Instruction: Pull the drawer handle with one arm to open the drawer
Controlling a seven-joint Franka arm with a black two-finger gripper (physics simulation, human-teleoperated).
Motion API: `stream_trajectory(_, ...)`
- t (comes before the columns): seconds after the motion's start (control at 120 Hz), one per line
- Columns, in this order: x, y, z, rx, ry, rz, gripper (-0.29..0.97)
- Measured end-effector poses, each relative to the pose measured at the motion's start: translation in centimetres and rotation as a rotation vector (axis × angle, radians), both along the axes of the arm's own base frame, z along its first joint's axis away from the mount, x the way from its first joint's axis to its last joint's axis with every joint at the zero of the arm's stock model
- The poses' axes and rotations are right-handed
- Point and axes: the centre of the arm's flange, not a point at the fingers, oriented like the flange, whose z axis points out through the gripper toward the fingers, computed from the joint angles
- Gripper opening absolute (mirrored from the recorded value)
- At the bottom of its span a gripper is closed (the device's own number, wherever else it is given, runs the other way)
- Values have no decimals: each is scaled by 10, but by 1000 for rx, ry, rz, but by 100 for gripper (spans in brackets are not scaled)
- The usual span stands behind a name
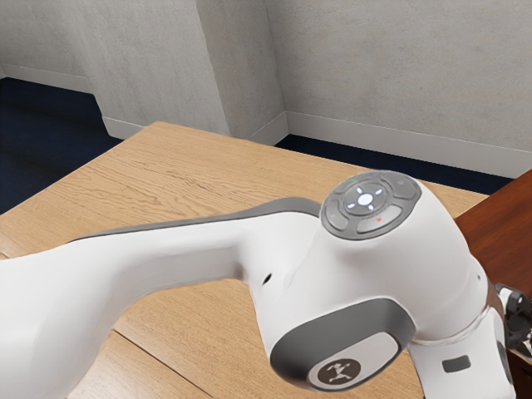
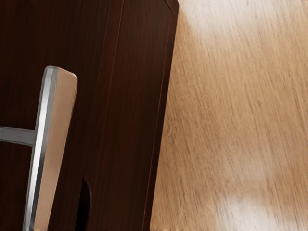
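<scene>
Wrist view is putting the drawer handle (image 2: pixel 48 149) right up close to the gripper (image 1: pixel 517 320), sitting off to one side of it rather than dead centre. It's a flat metal bar, and its long axis is running parallel to the cabinet's (image 2: pixel 134 96) side edge. A short post (image 2: pixel 14 135) is holding it off the dark wood front, so there's a gap behind the bar to hook into.

Honestly can't tell whether the gripper is open or closed. In the exterior view the arm (image 1: pixel 249 266) is blocking almost all of it, down by the cabinet at the exterior view's right.

My guess is the hand is needing a small sideways shift to straddle the bar. Past the cabinet edge, on the far side from the handle, the table (image 2: pixel 240 120) is lying open, so pulling straight back is looking unobstructed.
</scene>
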Motion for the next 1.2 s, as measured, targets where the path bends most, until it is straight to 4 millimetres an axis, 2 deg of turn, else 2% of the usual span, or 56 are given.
stream_trajectory(0.175,-7,6,6,-4,-1,8,63)
stream_trajectory(0.45,-16,11,2,-1,8,13,68)
stream_trajectory(0.958,-62,28,5,-9,11,7,67)
stream_trajectory(1.067,-63,38,5,-16,7,25,67)
stream_trajectory(1.2,-69,38,7,-22,2,25,66)
